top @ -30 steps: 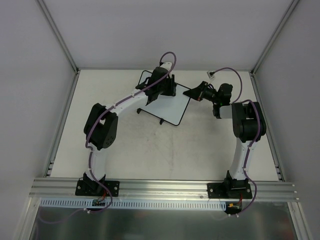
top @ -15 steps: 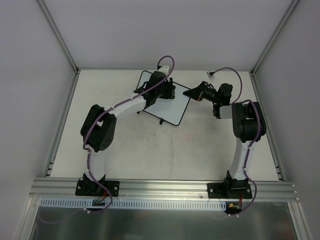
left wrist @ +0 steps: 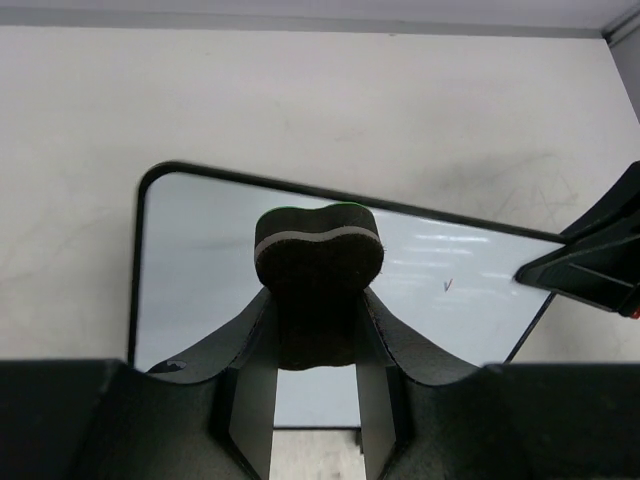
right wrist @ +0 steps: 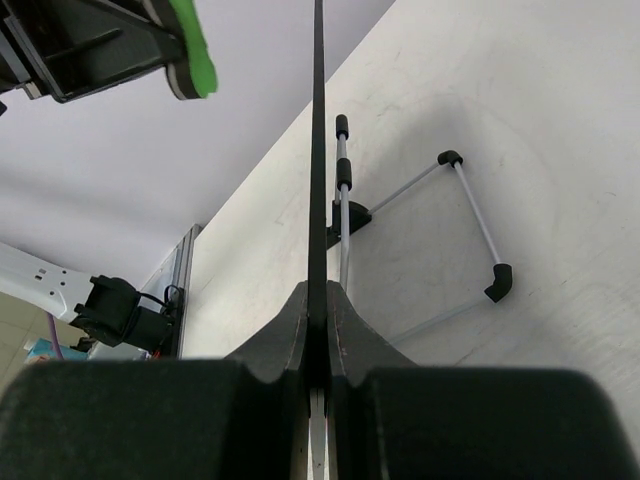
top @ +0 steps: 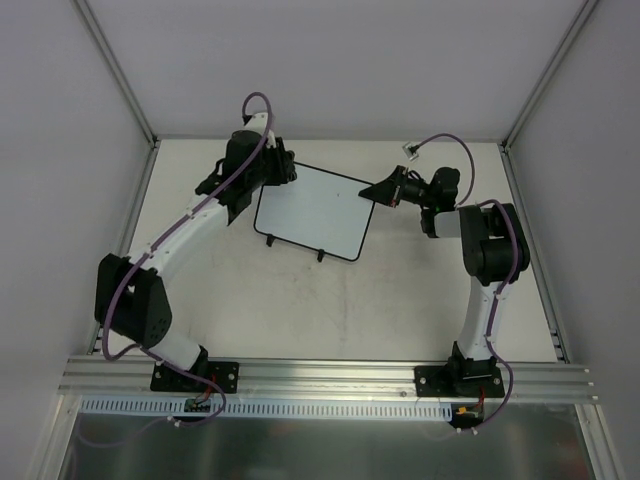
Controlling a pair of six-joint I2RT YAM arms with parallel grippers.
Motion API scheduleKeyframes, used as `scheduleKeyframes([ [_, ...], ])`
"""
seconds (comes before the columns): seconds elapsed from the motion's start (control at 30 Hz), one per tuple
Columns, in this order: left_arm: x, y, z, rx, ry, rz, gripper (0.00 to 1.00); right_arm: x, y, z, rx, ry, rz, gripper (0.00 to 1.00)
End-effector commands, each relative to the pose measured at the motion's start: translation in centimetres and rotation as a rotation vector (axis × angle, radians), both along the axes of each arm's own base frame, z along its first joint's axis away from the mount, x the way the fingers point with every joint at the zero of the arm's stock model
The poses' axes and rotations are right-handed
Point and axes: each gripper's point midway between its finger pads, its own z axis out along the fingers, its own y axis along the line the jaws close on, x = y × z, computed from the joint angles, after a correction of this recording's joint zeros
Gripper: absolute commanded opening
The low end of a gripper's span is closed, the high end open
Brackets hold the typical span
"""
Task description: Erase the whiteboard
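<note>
The whiteboard [top: 315,212] stands tilted on two small black feet at the back middle of the table. Its face is nearly blank; the left wrist view [left wrist: 440,330] shows one small pen tick [left wrist: 448,285]. My left gripper [top: 278,172] is at the board's upper left corner, shut on a dark felt eraser [left wrist: 318,270] with a grey band and green back, which it holds over the board's face. My right gripper [top: 385,190] is shut on the board's right edge, seen edge-on in the right wrist view [right wrist: 319,150].
The board's wire stand [right wrist: 470,215] with black end caps rests on the table behind it. A small white camera with a purple cable [top: 412,150] is mounted on my right wrist. Grey walls and metal rails enclose the table.
My left arm has swung left, carrying the eraser from over the board's upper middle to its upper left corner. The board's face is now uncovered. The right gripper keeps its hold.
</note>
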Motion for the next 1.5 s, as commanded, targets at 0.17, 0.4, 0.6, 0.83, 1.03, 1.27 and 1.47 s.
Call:
scheduleKeyframes([
  [0.17, -5.4, 5.0, -1.7, 0.013, 0.02, 0.028, 0.0, -0.5, 0.0, 6.2, 0.052, -0.286, 0.004, 0.0],
  [0.4, -3.7, 1.3, -1.7, -0.036, 0.018, -0.046, 0.0, -0.3, -0.2, 6.2, 0.056, -0.289, -0.025, 0.0],
  [0.6, -1.1, -4.0, -1.9, -0.023, 0.013, -0.116, 0.0, -0.3, -0.3, 6.2, 0.055, -0.287, -0.033, 0.0],
  [0.83, 1.2, -7.7, -5.1, 0.0, 0.044, -0.12, 0.0, -0.3, -0.3, 6.4, 0.056, -0.293, -0.035, 0.0],
  [1.03, 2.6, -10.1, -4.6, -0.017, 0.006, -0.137, 0.0, -0.3, -0.4, 6.4, 0.055, -0.293, -0.033, 0.0],
  [1.27, 2.3, -12.6, -5.2, 0.025, -0.021, -0.139, 0.0, -0.2, -0.6, 6.4, 0.056, -0.29, -0.042, 0.0],
  [1.47, 2.8, -13.1, -5.0, 0.092, -0.074, -0.094, 0.0, -0.3, -0.6, 6.4, 0.056, -0.29, -0.042, 0.0],
])
